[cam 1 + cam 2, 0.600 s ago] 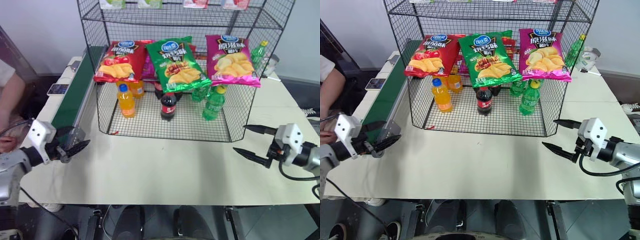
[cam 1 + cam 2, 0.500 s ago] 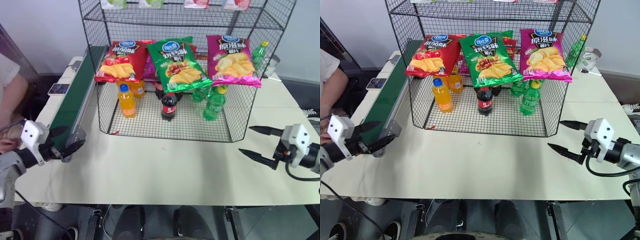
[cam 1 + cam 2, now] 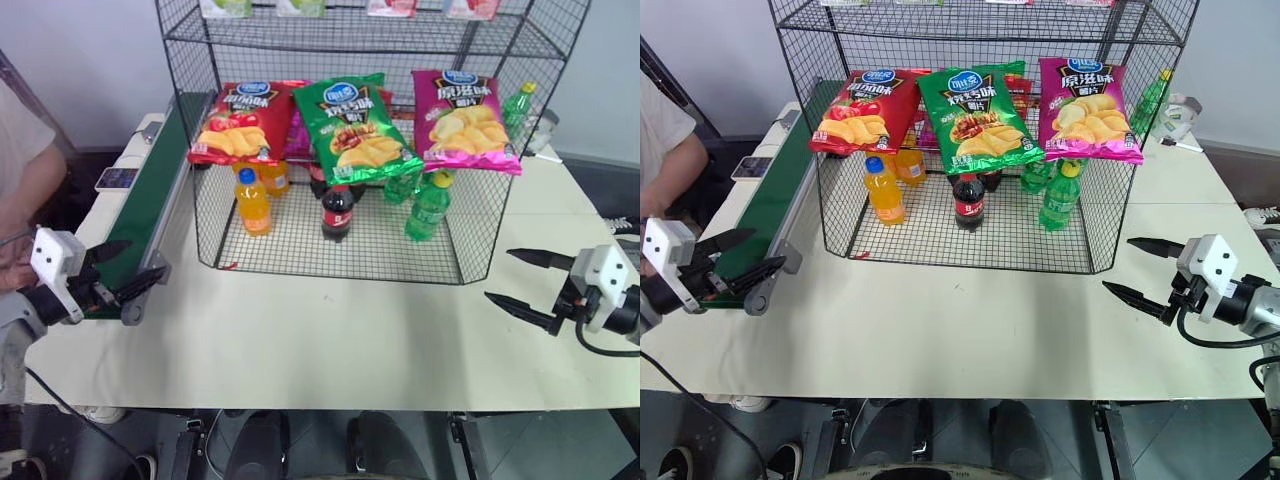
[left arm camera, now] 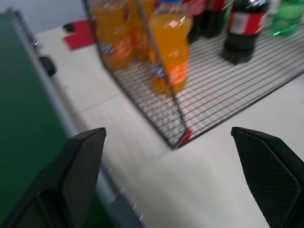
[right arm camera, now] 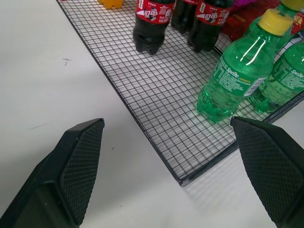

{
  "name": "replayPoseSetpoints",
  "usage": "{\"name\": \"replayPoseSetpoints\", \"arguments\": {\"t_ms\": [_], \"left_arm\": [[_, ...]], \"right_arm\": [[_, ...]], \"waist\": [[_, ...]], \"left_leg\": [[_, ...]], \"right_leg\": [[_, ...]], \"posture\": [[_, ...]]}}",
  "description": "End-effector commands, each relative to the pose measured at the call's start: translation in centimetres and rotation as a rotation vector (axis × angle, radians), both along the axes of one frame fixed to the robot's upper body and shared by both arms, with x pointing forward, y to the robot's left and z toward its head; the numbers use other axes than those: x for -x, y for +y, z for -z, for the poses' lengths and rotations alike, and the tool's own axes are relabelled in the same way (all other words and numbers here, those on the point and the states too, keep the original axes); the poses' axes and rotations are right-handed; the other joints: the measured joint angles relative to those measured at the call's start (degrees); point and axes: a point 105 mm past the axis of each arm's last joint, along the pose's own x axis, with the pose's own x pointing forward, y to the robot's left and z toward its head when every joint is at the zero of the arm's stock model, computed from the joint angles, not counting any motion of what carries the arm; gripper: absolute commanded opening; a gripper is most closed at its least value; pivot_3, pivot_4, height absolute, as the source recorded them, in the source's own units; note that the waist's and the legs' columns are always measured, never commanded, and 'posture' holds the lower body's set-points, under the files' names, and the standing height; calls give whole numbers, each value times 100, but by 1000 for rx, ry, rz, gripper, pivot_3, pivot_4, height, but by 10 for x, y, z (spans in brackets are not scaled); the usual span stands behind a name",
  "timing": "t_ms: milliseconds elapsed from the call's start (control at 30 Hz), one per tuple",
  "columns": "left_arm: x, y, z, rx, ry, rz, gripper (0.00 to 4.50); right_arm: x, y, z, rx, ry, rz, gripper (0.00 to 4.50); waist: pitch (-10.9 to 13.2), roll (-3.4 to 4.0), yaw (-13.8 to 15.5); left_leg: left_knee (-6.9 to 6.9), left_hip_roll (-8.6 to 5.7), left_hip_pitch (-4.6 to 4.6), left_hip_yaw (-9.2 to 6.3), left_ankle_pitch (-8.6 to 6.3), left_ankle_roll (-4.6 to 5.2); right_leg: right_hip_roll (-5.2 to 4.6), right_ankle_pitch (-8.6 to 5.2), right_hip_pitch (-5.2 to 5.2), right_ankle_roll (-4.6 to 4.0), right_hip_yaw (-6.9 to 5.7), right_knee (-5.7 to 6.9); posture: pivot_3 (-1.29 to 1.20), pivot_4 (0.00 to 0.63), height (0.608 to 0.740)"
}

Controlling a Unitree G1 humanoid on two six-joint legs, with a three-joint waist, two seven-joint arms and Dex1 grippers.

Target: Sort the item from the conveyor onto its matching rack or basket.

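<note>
The green crisps bag (image 3: 355,125) lies tilted on the black wire rack (image 3: 478,225), between a red crisps bag (image 3: 238,122) and a magenta one (image 3: 464,118). The dark-green conveyor (image 3: 150,200) runs along the table's left side. My left gripper (image 3: 140,262) hovers open at the conveyor's near end, holding nothing. At the table's right, in front of the rack's corner, my right gripper (image 3: 498,275) is open and holds nothing. In the wrist views the left gripper (image 4: 167,130) and the right gripper (image 5: 167,121) both stand wide apart.
Orange drink bottles (image 3: 253,201), cola bottles (image 3: 337,212) and green Sprite bottles (image 3: 429,207) stand on the rack's bottom tier. A person's arm (image 3: 25,170) is at the far left beside the conveyor. A phone (image 3: 115,178) lies beside the belt.
My left gripper has barely moved, still at the conveyor's end. My right gripper has shifted a little to the right. Both stay open.
</note>
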Motion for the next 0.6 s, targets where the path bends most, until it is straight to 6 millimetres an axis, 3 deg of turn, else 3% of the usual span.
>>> {"name": "replayPoseSetpoints", "arguments": {"t_ms": [33, 600], "left_arm": [[1, 6, -16, -16, -41, 7, 4500], [-4, 4, -13, -23, -37, 2, 4500]], "right_arm": [[1, 2, -7, 16, -41, -9, 4438], [-4, 7, -7, 9, -54, -7, 4438]], "waist": [[0, 0, 0], [0, 0, -3]], "left_leg": [[0, 0, 0, 0, 0, 0], [0, 1, 1, 1, 0, 0]], "right_leg": [[0, 0, -1, 0, 0, 0], [1, 0, 0, 0, 1, 1]], "posture": [[0, 150, 739], [0, 150, 739]]}}
